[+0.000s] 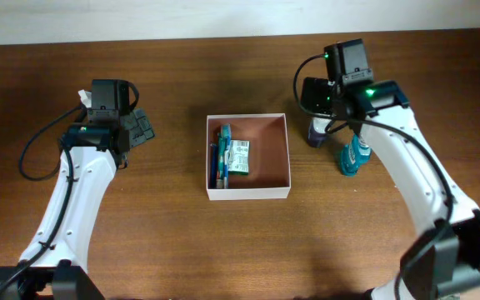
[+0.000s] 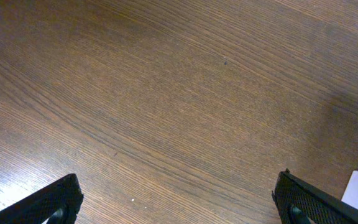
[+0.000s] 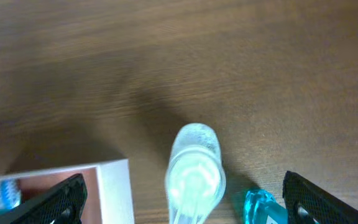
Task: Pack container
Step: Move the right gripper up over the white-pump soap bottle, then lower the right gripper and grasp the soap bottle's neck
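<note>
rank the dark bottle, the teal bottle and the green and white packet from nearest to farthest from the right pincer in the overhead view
1. Dark plastic bottle with a pale cap: right at the tips of the right pincer.
2. Teal translucent bottle: beside the dark one, toward the table's outer side.
3. Green and white flat packet: inside the white-walled square container, at the table's middle.

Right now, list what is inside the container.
Inside the container, along its left side, lie a green-and-white packet and blue tube-like items. The rest of the floor is bare. Anything beneath them is covered.
</note>
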You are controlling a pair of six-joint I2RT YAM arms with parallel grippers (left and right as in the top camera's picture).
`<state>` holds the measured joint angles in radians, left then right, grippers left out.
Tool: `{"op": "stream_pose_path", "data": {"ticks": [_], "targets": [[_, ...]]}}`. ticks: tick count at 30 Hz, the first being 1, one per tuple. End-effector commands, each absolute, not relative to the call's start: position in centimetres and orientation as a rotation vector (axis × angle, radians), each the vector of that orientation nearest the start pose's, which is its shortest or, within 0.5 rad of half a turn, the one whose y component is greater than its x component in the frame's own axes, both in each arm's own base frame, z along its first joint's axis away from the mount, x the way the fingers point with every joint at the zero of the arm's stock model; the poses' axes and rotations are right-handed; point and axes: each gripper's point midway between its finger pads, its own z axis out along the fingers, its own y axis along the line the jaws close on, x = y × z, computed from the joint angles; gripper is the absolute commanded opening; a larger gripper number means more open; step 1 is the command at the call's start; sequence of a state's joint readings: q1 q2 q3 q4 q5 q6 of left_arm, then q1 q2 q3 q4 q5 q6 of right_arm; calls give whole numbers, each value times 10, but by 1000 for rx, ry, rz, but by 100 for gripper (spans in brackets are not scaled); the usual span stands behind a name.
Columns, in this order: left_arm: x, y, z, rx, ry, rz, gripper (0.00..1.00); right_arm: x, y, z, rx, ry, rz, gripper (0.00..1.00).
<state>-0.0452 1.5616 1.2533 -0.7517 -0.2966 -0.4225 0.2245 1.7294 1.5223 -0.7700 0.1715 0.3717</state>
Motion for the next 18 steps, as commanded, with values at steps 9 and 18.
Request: {"op": "stream_pose_path", "data": {"ticks": [9,18], "targets": [[389,36,159,-586,2485,230,99,457,68,155,343,2536,-37,83],[389,36,159,-586,2485,230,99,456,69,146,320,2565,-44,79]]}}
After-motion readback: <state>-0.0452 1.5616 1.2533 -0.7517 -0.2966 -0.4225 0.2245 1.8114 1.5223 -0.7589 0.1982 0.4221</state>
